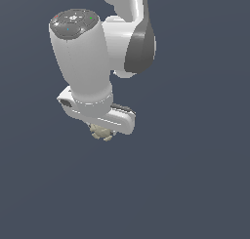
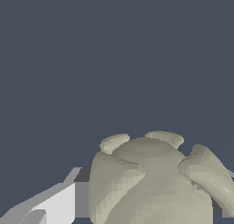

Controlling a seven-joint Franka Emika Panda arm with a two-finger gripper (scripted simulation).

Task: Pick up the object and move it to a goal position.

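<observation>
The object [image 1: 101, 132] is a small knobbly beige lump showing just under the white hand of my arm in the exterior view. My gripper [image 1: 103, 128] points down over it, and its fingers are hidden by the hand there. In the wrist view the object [image 2: 146, 177] fills the space between the two fingers [image 2: 59, 202], which press against its sides. The gripper [image 2: 153, 191] is shut on the object. I cannot tell whether the object rests on a surface or hangs in the air.
The white arm [image 1: 83, 57] with its grey joint [image 1: 141, 50] rises toward the top of the exterior view. All around is a plain dark blue-grey ground with no other things or edges showing.
</observation>
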